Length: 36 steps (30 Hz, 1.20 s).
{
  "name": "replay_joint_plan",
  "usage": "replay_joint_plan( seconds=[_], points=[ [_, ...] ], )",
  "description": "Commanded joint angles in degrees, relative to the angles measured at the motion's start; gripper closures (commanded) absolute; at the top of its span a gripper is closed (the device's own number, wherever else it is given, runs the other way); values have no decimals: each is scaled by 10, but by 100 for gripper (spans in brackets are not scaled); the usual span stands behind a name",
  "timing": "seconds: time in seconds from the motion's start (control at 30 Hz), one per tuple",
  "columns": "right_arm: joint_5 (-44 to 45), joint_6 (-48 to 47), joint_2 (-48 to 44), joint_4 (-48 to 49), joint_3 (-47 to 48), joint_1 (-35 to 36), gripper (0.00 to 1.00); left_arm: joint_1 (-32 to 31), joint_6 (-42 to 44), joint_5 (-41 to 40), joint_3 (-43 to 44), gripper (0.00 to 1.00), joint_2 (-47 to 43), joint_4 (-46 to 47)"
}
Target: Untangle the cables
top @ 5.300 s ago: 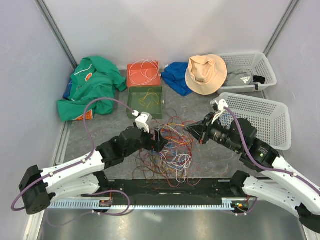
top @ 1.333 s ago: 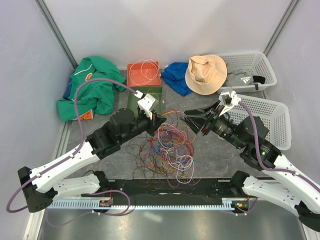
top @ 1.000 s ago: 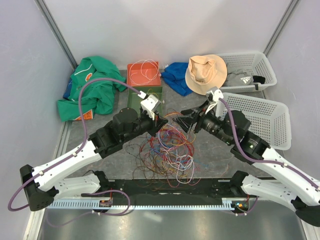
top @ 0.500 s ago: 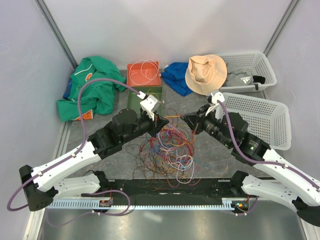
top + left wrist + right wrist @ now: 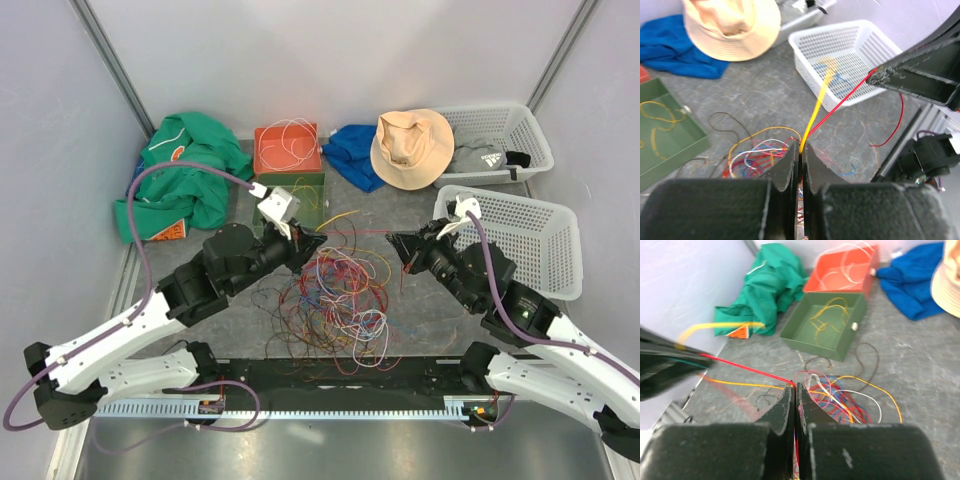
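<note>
The cables (image 5: 340, 300) lie as a loose tangle of red, orange, yellow, white and blue strands on the grey table between my arms. My left gripper (image 5: 320, 240) hangs over the tangle's upper left. In the left wrist view this gripper (image 5: 801, 146) is shut on a yellow cable (image 5: 817, 102) and a red cable (image 5: 840, 107). My right gripper (image 5: 392, 241) is to the right, apart from the left one. In its wrist view, the right gripper (image 5: 795, 386) is shut on the same red cable (image 5: 745, 368), which runs taut between the two grippers.
A green box (image 5: 290, 195) and an orange box (image 5: 288, 148), each holding cables, stand behind the tangle. Green cloth (image 5: 180, 180) lies back left. Blue cloth (image 5: 352, 152) and a hat (image 5: 412, 147) lie at the back. Two white baskets (image 5: 520, 235) (image 5: 495, 140) stand on the right.
My right gripper shut on the red cable near the left gripper, then drew back to the right. The red cable now stretches between the grippers. The left arm rose.
</note>
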Motion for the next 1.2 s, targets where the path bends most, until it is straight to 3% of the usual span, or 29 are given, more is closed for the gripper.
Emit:
replay_joint_plan(
  seconds=[0.0, 0.23, 0.5, 0.53, 0.63, 0.73, 0.9, 1.17],
  points=[
    [165, 18, -15, -56, -35, -19, 100, 17, -2, -126, 33, 93, -66, -45],
    [112, 67, 8, -59, -120, -19, 100, 17, 12, -99, 68, 93, -56, -23],
    [106, 63, 26, -79, -137, -19, 99, 17, 38, -93, 126, 93, -32, -24],
    [84, 51, 23, -65, -137, -19, 74, 17, 40, -92, 129, 93, -30, -23],
    [51, 34, 6, -32, -128, -19, 33, 17, 42, -90, 135, 93, -18, -24],
    [-1, 12, -19, 13, -113, -19, 17, 17, 42, -88, 135, 93, -9, -24],
    [-84, -53, -31, 107, -104, -18, 12, 17, 33, -70, 147, 93, 8, -24],
    [-143, -92, 25, 377, -178, -18, 15, 17, -1, -23, 202, 94, 47, -39]
  ],
)
